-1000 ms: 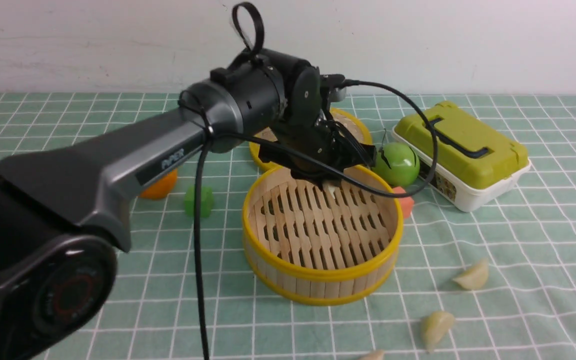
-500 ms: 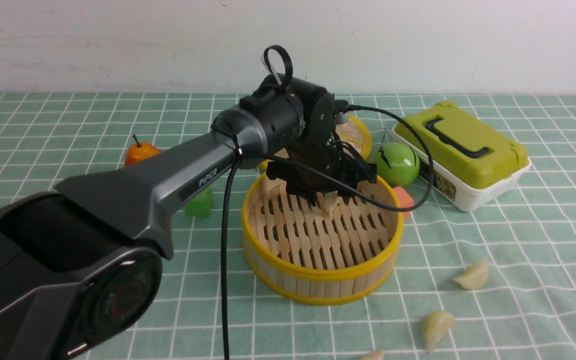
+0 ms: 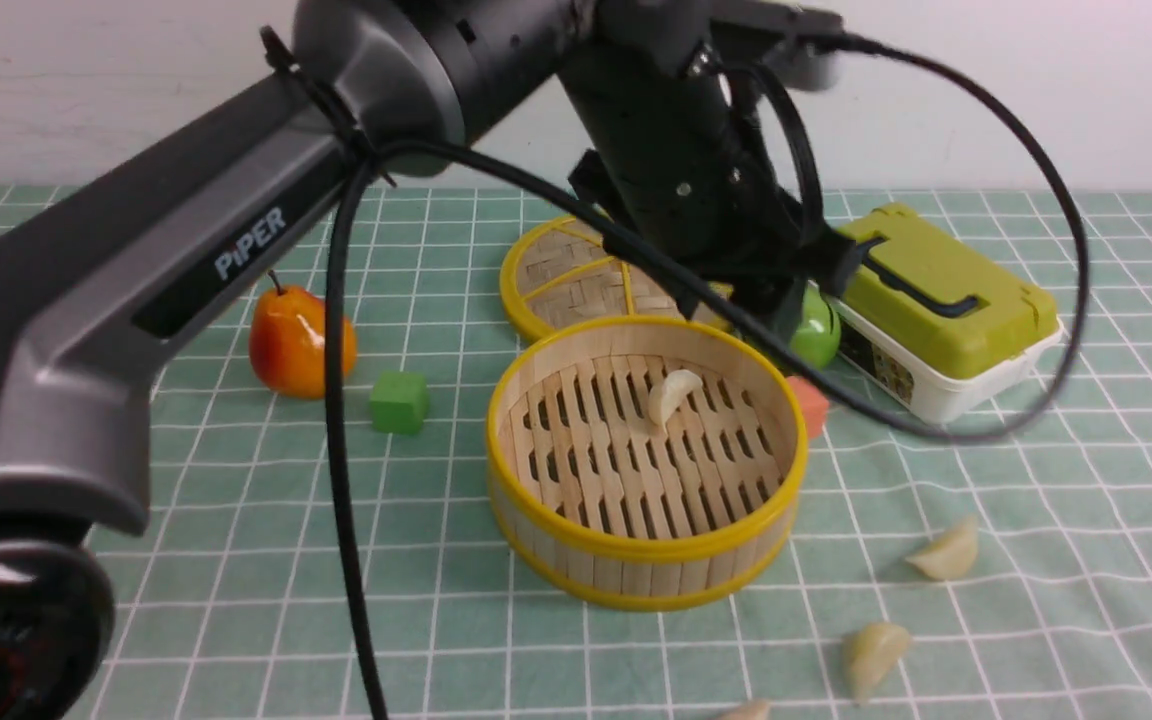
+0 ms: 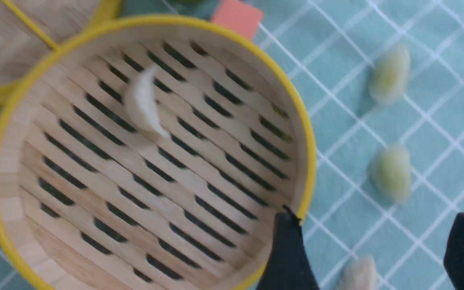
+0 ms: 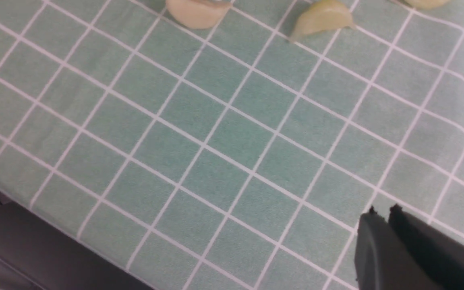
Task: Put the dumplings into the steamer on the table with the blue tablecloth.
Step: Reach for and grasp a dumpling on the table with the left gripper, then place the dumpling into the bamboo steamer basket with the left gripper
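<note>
The steamer [image 3: 636,565] stands mid-table on the blue tablecloth [image 3: 1036,480]. One whitish dumpling [image 3: 671,392] lies on its slatted floor, also seen in the left wrist view [image 4: 143,105]. Two yellow-green dumplings [image 3: 948,552] [image 3: 871,652] and one whitish dumpling [image 3: 746,711] lie on the cloth to the steamer's front right. My left gripper [image 4: 377,249] is open and empty, raised above the steamer's rim [image 4: 306,133]; its wrist [image 3: 681,170] hangs over the far rim. My right gripper [image 5: 383,209] is shut and empty above bare cloth, with three dumplings [image 5: 322,18] beyond it.
A flat woven lid [image 3: 566,275] lies behind the steamer. A green apple [image 3: 821,335], an orange-pink block [image 3: 813,405] and a green-lidded box [image 3: 936,290] are at the back right. A pear [image 3: 291,345] and green cube [image 3: 399,402] are left. The table edge [image 5: 67,237] is near the right gripper.
My left gripper let go of the whitish dumpling, which now lies in the steamer. The gripper opened and the left arm rose up and away from the steamer floor.
</note>
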You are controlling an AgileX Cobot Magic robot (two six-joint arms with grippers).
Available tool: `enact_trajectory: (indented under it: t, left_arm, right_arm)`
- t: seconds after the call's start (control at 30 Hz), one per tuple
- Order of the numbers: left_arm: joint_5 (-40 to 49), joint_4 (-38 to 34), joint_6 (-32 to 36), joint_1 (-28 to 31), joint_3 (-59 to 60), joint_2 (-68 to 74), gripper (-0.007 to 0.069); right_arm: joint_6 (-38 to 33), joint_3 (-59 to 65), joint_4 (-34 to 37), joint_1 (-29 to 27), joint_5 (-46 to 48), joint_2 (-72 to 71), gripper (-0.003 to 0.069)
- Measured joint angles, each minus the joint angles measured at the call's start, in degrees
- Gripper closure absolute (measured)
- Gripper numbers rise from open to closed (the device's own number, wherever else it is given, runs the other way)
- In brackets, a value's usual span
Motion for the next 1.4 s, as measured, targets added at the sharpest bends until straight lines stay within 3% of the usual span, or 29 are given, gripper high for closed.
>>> enact_trajectory:
  t: [0.3,0.8,0.97,1.23,1.4]
  left_arm:
    - [-3.37,1.85,11.67,-6.55,25.51,-1.44,0.0167]
    - [-7.97,1.17,12.19,-8.2,27.38,6.89,0.02]
    - [-8.5,1.68,8.4,-8.14,27.29,6.89,0.0333]
    - [-2.47,0.68,0.82,-7.91,19.74,4.97,0.033]
    - [-1.19,1.9,-5.56,-3.44,11.68,0.73,0.033]
  right_arm:
    - [5.29,0.0,-5.85,0.0,-0.07,-4.24,0.0601]
    - [5.59,0.0,-5.97,0.0,-0.68,-6.17,0.0588]
    - [5.66,0.0,-5.97,0.0,-0.69,-6.17,0.0585]
    - [5.66,0.0,-5.97,0.0,-0.76,-6.17,0.0582]
    - [5.66,0.0,-5.31,0.0,-1.3,-6.17,0.0576]
